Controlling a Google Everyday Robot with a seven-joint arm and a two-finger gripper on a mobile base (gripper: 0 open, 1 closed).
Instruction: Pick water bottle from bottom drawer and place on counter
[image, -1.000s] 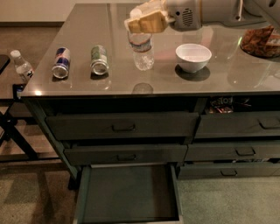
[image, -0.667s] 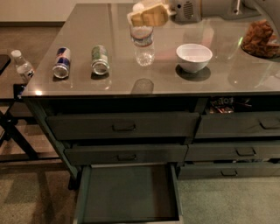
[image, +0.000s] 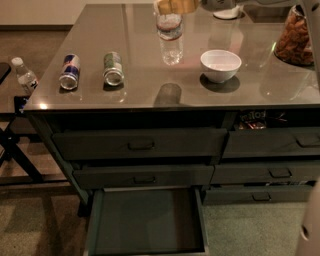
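The bottom drawer stood open with nothing in it. Over the worktop the water bottle had shifted toward 12 o'clock within the last second, its dark reflection apart from its base, so it seemed held clear and not yet set down. The gripper sat at the bottle's 12 o'clock, jaws apparently clamped on its cap end, the arm running off toward 3 o'clock.
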